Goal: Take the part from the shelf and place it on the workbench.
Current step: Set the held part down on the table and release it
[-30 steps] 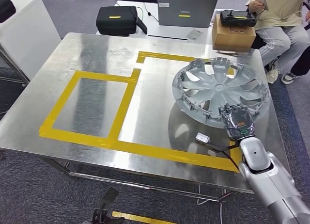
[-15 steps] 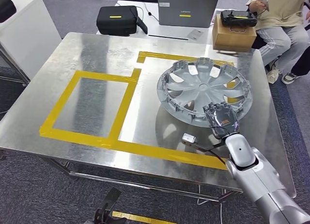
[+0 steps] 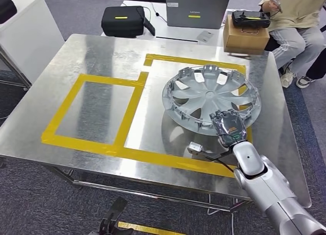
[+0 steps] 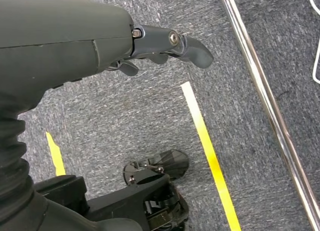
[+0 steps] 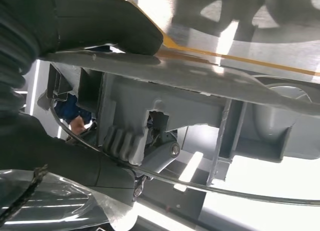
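Observation:
The part is a silver plastic wheel cover (image 3: 207, 95), inner side up, tilted over the right half of the steel workbench (image 3: 96, 52). My right hand (image 3: 227, 126) grips its near rim, thumb underneath. The cover's far edge is low over the yellow tape outline (image 3: 169, 59); whether it touches the bench I cannot tell. In the right wrist view the rim (image 5: 181, 76) runs between my thumb (image 5: 113, 26) and fingers (image 5: 124, 143). My left hand (image 4: 166, 43) hangs beside the bench over grey carpet, holding nothing, its fingers apart.
A smaller yellow tape rectangle (image 3: 82, 110) marks the bench's left half. Behind the bench sit a black case (image 3: 123, 20), a laptop (image 3: 196, 10) and a cardboard box (image 3: 246, 34). A seated person (image 3: 296, 26) is at the far right. A white cabinet (image 3: 23, 31) stands at left.
My right hand has carried the wheel cover leftward and slightly toward me, over the larger tape outline. The left arm has not moved.

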Robot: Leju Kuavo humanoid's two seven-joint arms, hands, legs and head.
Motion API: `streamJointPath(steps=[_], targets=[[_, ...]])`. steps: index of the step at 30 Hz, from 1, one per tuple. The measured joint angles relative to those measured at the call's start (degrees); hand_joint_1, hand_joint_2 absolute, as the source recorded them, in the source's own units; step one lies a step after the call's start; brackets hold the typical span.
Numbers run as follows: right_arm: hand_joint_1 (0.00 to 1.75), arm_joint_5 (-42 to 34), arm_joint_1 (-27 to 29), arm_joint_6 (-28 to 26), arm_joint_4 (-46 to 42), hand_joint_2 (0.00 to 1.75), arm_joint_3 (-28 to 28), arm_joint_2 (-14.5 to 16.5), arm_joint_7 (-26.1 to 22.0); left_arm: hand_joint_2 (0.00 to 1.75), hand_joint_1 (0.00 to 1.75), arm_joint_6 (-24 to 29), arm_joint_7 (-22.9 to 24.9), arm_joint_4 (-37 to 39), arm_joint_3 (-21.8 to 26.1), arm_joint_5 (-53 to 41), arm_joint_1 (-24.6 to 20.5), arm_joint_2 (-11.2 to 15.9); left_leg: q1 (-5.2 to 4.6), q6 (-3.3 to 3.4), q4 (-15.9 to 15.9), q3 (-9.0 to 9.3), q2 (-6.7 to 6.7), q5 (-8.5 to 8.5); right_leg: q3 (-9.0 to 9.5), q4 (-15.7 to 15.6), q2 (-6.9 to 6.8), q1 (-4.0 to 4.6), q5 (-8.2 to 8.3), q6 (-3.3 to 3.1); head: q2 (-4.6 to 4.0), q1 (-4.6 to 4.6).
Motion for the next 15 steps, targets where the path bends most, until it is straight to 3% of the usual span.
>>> streamJointPath(steps=[15], targets=[[1.75,-0.04,-0.45,-0.22,1.54,1.75,1.03,0.0,0.51,1.75,0.0,0.1,-0.47,0.0,-0.02,0.24,0.0,-0.01,0.0,0.0,0.0,0.0,0.0,0.0,0.01,0.0,0.0,0.0,0.0,0.0,0.0,0.0]])
